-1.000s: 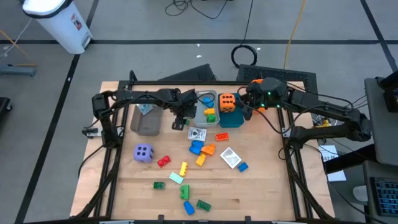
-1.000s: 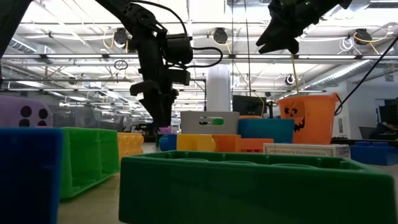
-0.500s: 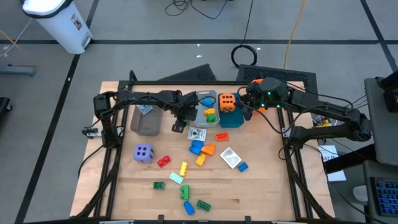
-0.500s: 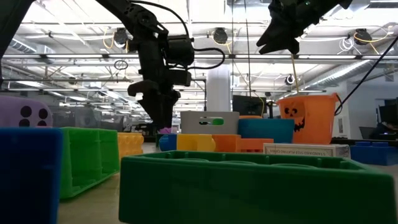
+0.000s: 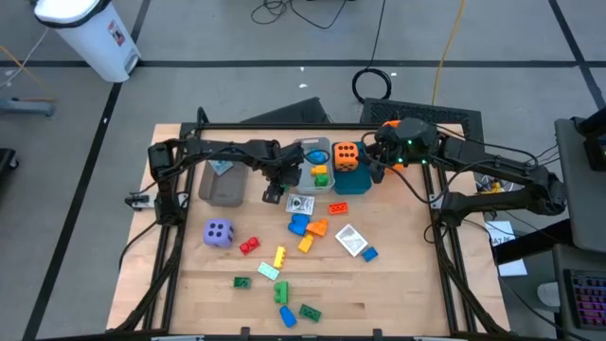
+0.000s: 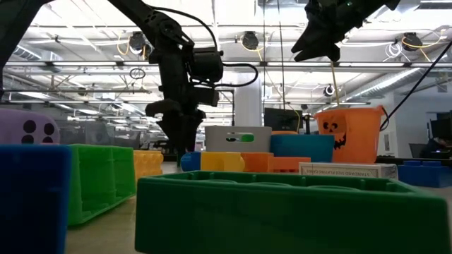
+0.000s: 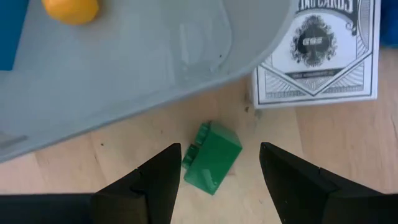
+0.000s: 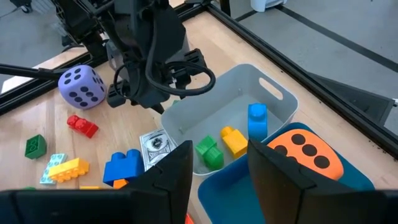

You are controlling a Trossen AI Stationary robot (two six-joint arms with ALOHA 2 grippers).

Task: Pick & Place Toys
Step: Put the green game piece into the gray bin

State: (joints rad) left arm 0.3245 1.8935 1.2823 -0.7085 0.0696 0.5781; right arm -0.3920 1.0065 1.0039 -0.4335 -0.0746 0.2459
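Left gripper [image 7: 214, 171] over a green brick [image 7: 211, 157] beside the grey bin [image 5: 313, 169] — fingers apart, holding nothing.

In the left wrist view I see the brick lying on the wood between the two fingers, not touched, with a white packet [image 7: 317, 59] just above it and the bin wall in the upper left of the frame. In the high view this gripper is at centre, just left of the grey bin. The right gripper [image 5: 377, 163] waits right of the teal bin [image 5: 352, 178], which holds the orange die [image 5: 346, 156] — its fingers stand apart and empty. The purple die [image 5: 218, 233] is at centre-left on the table [image 5: 398, 284]; other bricks lie scattered below centre.
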